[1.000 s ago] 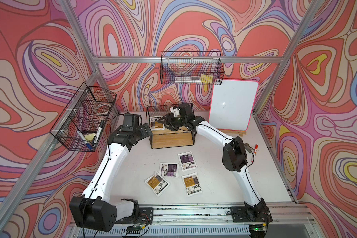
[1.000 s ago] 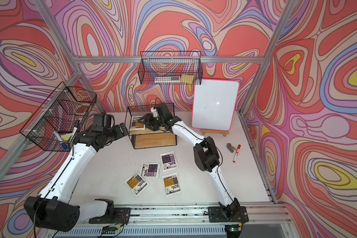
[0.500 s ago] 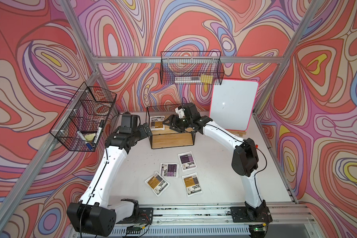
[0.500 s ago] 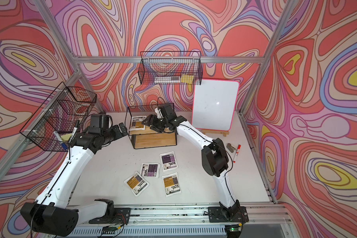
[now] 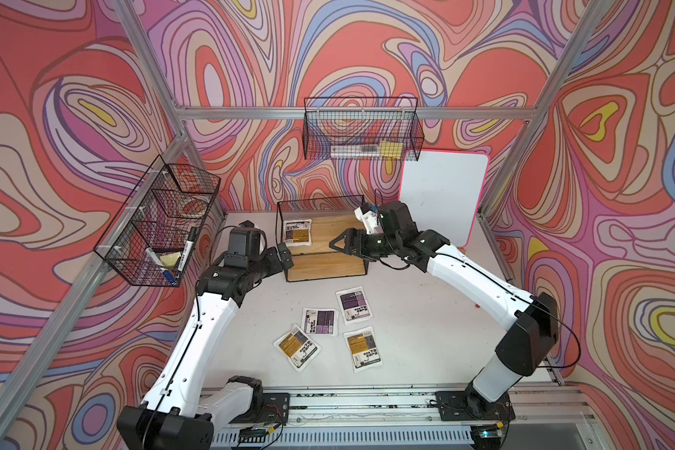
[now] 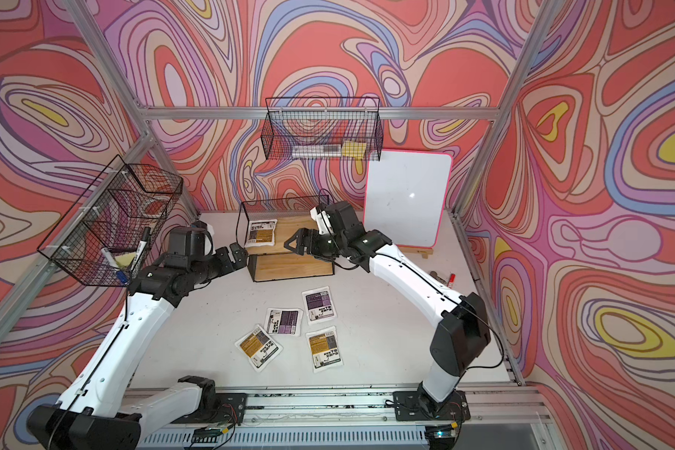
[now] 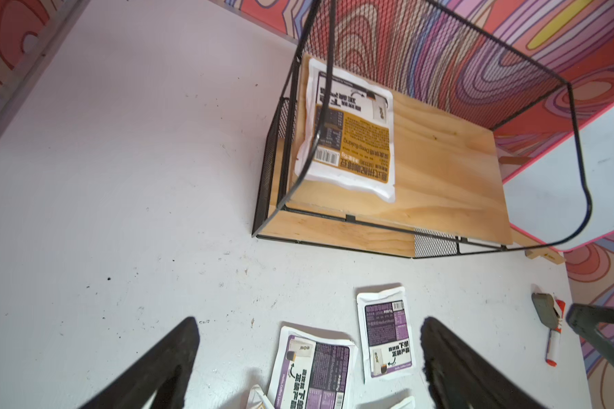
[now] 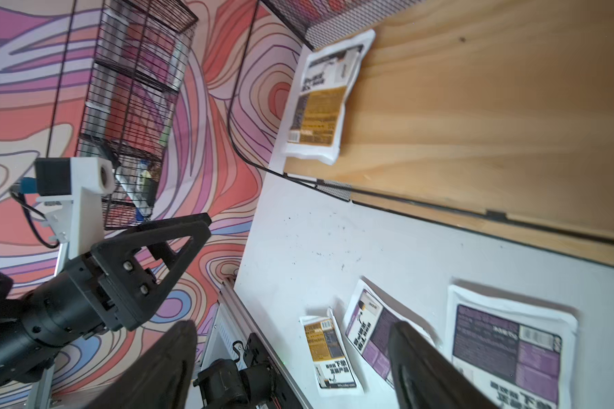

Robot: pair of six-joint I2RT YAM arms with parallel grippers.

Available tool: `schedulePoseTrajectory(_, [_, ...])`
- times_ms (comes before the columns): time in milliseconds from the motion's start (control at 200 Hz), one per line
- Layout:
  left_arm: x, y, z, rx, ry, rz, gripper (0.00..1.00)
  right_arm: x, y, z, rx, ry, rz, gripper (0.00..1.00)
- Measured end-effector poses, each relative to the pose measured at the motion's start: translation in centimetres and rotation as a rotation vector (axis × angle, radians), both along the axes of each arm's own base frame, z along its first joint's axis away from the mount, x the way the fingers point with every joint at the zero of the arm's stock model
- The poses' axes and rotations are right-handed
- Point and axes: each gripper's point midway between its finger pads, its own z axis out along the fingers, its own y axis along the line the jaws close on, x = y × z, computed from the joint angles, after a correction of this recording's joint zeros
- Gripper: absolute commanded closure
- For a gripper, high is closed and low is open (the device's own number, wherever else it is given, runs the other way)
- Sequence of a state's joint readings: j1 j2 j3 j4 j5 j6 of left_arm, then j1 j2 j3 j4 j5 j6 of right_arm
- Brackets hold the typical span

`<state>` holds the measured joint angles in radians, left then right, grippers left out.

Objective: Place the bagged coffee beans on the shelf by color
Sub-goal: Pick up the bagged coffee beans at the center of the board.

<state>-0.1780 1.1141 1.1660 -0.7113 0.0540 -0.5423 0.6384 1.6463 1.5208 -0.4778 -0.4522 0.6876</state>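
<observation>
- In both top views, a small two-tier shelf [image 5: 328, 228] of pale wooden boards in a black wire-mesh frame stands at the back of the white table [image 5: 425, 331]. One flat white pouch with an orange label [image 5: 297, 232] lies on the shelf's upper board, at the end nearer the left arm.
- On the table in front of the shelf lie four more pouches, close together: two purple-labelled pouches [image 5: 353, 305] and two orange-labelled pouches [image 5: 364, 348].
- The right gripper [image 5: 338, 243] hovers over the upper board's other end. The left gripper [image 5: 287, 253] sits just beside the shelf's end.
- In the left wrist view, the left gripper [image 7: 309, 325] has its fingers spread wide with nothing between them. The lower board looks bare, though most of it is hidden.
- In the right wrist view, the right gripper [image 8: 293, 327] is likewise spread and empty, clear of the shelved pouch [image 8: 319, 102].
- My judgement is that one bag is placed and four remain, so the step in hand is reaching for the next bag.
- The next move calls for dropping onto a single table pouch without catching its neighbour and pinching the thin pouch. Orange ones go beside the shelved pouch, and purple ones go on the other board.
</observation>
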Motion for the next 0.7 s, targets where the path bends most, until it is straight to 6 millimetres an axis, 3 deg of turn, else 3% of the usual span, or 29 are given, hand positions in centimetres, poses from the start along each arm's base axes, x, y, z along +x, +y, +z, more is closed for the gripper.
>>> schedulePoseTrajectory(205, [-1.5,-2.7,-2.4,0.01,0.049,-0.086,0.01,-3.3,-3.6,-7.3,-0.151,0.09,-0.025,0.12])
schedulePoseTrajectory(411, [-3.2,-5.2,-6.3,0.043,0.125,-0.163,0.01,-6.9,-6.5,-13.7,-0.255,0.199,-0.022,0.12])
schedulePoseTrajectory(571, [-4.8,-7.0,-9.2,0.084,0.185,-0.228,0.01,-10.0,-8.1,-17.0,-0.281,0.265,0.006,0.12])
schedulePoseTrajectory(701, [-6.3,-8.5,-11.1,0.109,0.217,-0.297,0.01,-12.7,-9.1,-18.1,-0.255,0.298,0.041,0.12])
